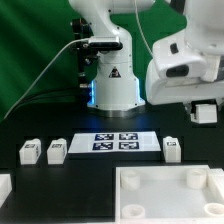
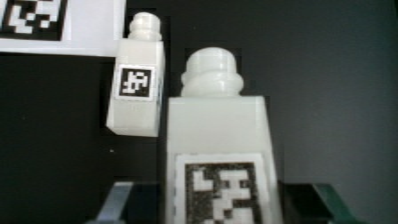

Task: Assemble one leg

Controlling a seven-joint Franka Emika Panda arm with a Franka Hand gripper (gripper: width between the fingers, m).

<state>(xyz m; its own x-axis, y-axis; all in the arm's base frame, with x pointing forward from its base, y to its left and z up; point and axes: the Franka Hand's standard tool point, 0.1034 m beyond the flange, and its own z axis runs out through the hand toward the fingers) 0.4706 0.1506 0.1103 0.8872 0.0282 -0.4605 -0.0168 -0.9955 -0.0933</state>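
The matte black counter (image 1: 80,180) has open room toward the exterior view's left. The white arm (image 1: 180,60) hangs over the exterior view's right. A square moulded tray (image 1: 165,190) meets the near edge. The flat marker board (image 1: 115,142) lies mid-counter. The pincer (image 2: 222,205) clamps the leg (image 2: 222,140), a smooth knob-topped block, near a second leg (image 2: 137,85).

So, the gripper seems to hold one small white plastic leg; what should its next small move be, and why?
Probably carry the small white tagged plastic leg across to a round corner socket of the large white square tray. The gripper seems shut on this leg, dark fingers flanking it, and hangs high above the black table; the tray's visible sockets look empty.
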